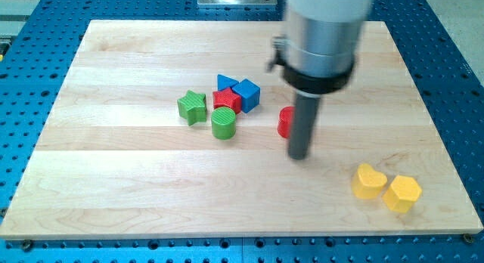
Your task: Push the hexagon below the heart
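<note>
The yellow hexagon lies near the board's bottom right, touching the yellow heart on the heart's right and slightly lower. My tip rests on the board well to the left of both, a little above their level. A red block, shape partly hidden by the rod, sits just left of the rod.
A cluster stands left of centre: green star, green cylinder, red block, blue cube and a blue triangle-like block behind. The wooden board lies on a blue perforated table.
</note>
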Robot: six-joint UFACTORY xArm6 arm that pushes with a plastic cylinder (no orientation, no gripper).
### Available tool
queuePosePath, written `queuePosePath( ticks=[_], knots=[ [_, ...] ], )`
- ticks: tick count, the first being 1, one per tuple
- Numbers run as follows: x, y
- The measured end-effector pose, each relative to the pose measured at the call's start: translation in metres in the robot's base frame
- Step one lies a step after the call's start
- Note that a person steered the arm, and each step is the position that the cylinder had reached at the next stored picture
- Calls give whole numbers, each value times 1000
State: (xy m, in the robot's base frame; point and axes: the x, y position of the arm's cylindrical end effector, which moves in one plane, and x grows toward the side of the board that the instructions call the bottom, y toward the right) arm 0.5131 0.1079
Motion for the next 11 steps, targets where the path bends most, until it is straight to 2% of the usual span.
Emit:
queuePosePath(
  ticks=[1, 2, 3, 4, 5, 6, 7, 8, 9, 11],
  knots=[
    [-28, 5],
    [-41, -35],
    [-40, -71],
    [-30, -63],
    [-15, 20],
    [-3, 134],
    [54, 188],
    [76, 174],
    [79, 107],
    [-3, 41]
  ],
)
